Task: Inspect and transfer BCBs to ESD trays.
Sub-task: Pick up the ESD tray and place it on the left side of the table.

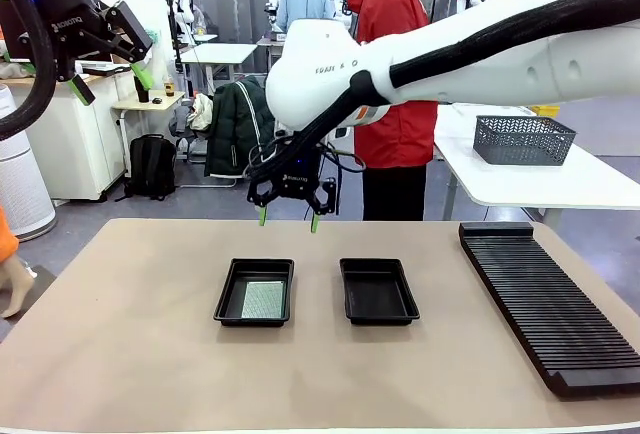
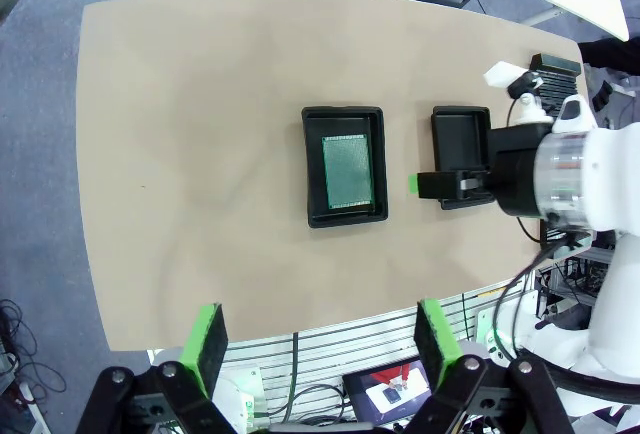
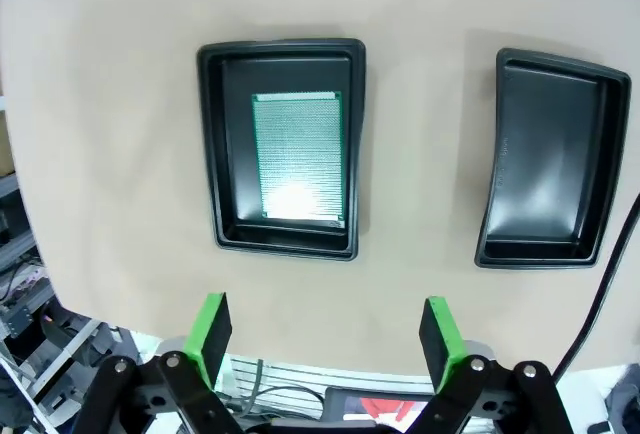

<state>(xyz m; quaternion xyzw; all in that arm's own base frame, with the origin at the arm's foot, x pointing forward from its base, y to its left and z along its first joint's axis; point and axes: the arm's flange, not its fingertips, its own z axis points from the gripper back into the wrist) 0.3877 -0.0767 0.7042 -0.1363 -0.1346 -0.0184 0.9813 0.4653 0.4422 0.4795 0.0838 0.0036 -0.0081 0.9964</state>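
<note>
Two black ESD trays sit side by side on the tan table. The left tray [image 1: 254, 292] [image 2: 345, 166] [image 3: 284, 148] holds one green BCB [image 1: 264, 300] [image 2: 347, 171] [image 3: 299, 157] lying flat on its floor. The right tray [image 1: 378, 291] [image 2: 458, 144] [image 3: 551, 158] has nothing in it. My right gripper [image 1: 288, 219] [image 3: 325, 334] hangs open above the table, behind the left tray, with nothing between its fingers. My left gripper [image 1: 112, 86] [image 2: 320, 343] is raised high at the upper left, open and holding nothing.
A long black ribbed rack [image 1: 545, 297] lies along the table's right side. A person in a red jacket [image 1: 400, 74] stands at the far side. A grey mesh basket [image 1: 522, 139] rests on a white table behind.
</note>
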